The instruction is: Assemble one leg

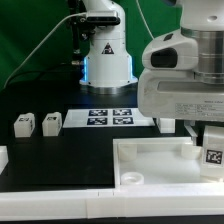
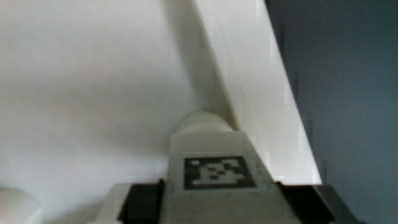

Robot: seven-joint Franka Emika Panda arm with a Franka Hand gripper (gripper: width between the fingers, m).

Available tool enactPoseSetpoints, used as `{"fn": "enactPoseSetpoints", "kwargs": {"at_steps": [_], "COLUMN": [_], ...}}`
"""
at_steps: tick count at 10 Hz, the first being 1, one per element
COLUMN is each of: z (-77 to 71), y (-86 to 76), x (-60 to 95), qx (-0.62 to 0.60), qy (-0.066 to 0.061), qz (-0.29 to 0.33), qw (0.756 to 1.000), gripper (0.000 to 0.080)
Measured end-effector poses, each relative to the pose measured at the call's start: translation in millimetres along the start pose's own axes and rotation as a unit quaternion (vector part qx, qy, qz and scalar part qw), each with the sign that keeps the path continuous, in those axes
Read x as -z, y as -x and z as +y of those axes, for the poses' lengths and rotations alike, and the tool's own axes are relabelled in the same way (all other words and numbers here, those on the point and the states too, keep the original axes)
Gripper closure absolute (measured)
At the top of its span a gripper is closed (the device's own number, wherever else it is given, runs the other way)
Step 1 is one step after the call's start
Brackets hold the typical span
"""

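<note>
The gripper (image 1: 211,138) is seen at the right edge of the exterior view, below the large white hand body, and it is clamped on the leg (image 1: 212,152). In the wrist view the gripper (image 2: 215,203) is narrowed to the width of the leg (image 2: 215,150), with a dark finger pad (image 2: 150,204) pressed against each side. The pads are cut off by the frame edge, so full contact is only probable. The leg is located in the lower right of the exterior view, just above the right end of the tabletop (image 1: 150,148); whether it is touching the tabletop cannot be determined. Its tagged face is turned toward the exterior camera, and its long axis appears to be held roughly vertical. In the wrist view the long axis is directed away from the camera, with the rounded end pointed at the tabletop (image 2: 89,90) beside a raised rim wall. Further loose legs (image 1: 22,124) are placed at the middle left of the exterior view, well apart from the gripper. The marker board (image 1: 110,117) is laid at the centre.
</note>
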State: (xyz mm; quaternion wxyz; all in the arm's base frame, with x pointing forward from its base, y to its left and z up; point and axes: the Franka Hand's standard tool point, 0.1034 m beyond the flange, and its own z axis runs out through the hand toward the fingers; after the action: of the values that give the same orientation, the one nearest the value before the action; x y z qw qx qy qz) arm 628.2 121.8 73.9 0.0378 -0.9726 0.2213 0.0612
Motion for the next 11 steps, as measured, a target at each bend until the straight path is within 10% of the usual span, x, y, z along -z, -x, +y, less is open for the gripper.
{"fn": "enactPoseSetpoints", "kwargs": {"at_steps": [3,7,9,11], "z": [1.3,-3.6,-6.8,-7.2], "y": [-2.7,0.4,0.9,1.9], "x": [0.0,-2.0,-3.5,-4.0], "qx": [-0.204,-0.383,-0.501,-0.494], "qy": [-0.049,-0.061,-0.099,-0.098], "qz": [0.019,0.004,0.004,0.004], "qw": [0.978,0.922,0.86,0.864], "gripper": [0.0502,0.0502,0.0502,0.0503]}}
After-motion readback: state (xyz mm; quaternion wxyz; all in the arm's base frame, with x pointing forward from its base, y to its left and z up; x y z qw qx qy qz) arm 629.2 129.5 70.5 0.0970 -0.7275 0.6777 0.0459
